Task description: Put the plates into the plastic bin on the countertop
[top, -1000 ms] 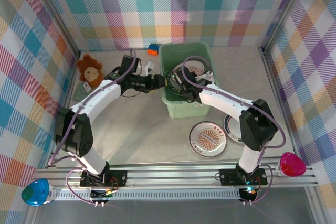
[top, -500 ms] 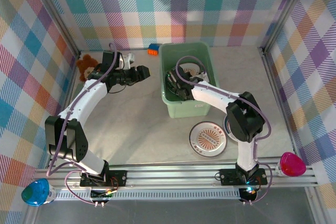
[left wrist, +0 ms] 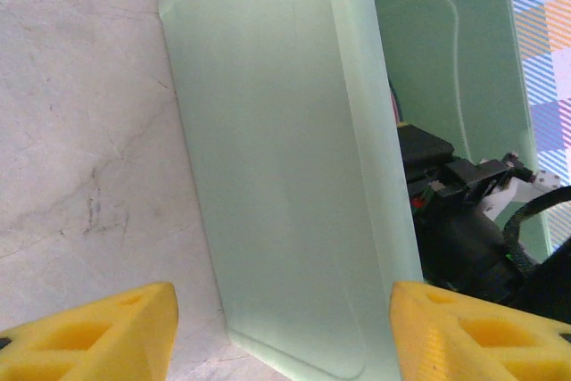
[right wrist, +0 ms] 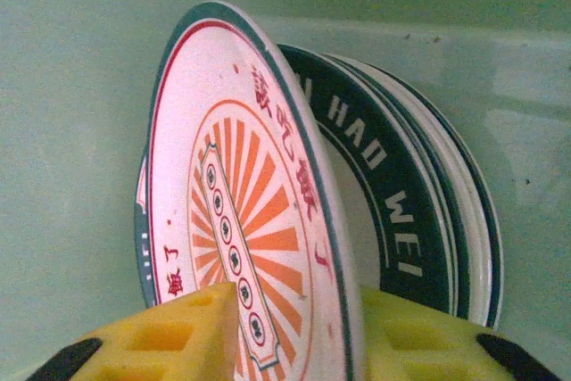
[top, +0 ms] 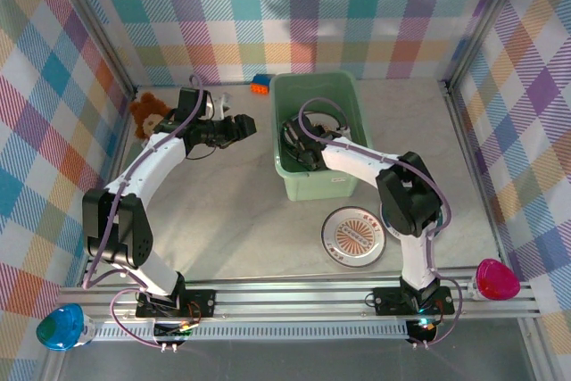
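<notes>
The pale green plastic bin (top: 314, 181) stands at the back middle of the countertop (top: 241, 211). My right gripper (top: 298, 144) is down inside it. In the right wrist view an orange sunburst plate (right wrist: 241, 194) stands on edge between the yellow fingers (right wrist: 169, 336) of my right gripper (right wrist: 299, 336), which are parted and open. It tilts away from several dark-rimmed plates (right wrist: 397, 194) stacked against the bin wall. Two plates lie on the counter: a sunburst plate (top: 354, 236) and another plate (top: 393, 221) partly under the right arm. My left gripper (top: 237, 126) (left wrist: 281, 332) is open and empty, facing the bin's outer wall (left wrist: 277, 176).
A plush lion (top: 152, 118) sits at the back left beside the left arm. A small blue-orange block (top: 260, 85) and a white item (top: 223, 97) lie left of the bin's far corner. Plaid walls close in three sides.
My left gripper has drawn back leftward from the bin's side. The right gripper has moved lower in the bin and its jaws have parted round the sunburst plate.
</notes>
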`<control>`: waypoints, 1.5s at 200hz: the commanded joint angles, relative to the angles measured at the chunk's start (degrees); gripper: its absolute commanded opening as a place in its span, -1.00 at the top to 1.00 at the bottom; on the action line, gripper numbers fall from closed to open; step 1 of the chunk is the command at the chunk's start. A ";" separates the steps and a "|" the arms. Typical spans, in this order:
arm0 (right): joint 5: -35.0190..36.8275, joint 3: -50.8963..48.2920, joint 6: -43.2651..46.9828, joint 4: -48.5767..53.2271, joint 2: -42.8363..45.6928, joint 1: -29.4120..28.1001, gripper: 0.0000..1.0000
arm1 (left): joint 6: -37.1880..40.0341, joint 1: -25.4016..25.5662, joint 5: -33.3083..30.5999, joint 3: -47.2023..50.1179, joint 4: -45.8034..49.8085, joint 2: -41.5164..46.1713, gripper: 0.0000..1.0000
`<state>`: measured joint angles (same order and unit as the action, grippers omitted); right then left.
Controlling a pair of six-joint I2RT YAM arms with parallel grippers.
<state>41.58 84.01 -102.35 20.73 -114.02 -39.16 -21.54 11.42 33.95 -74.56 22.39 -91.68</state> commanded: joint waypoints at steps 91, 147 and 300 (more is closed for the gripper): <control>-0.63 12.40 3.66 11.68 -4.43 1.81 -0.98 | 0.62 -0.79 0.93 0.47 0.05 -0.08 -0.27; -7.96 18.86 5.92 20.57 -6.31 2.15 -0.98 | -0.04 -0.79 1.64 0.70 -0.51 0.17 -0.27; -10.37 34.11 12.63 35.87 -13.89 3.82 -0.98 | -0.52 -0.62 1.02 5.13 -1.39 4.34 -0.27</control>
<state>30.39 115.22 -92.01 52.34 -126.67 -35.57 -21.80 11.31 34.41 -70.30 22.22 -88.58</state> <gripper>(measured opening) 0.989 0.634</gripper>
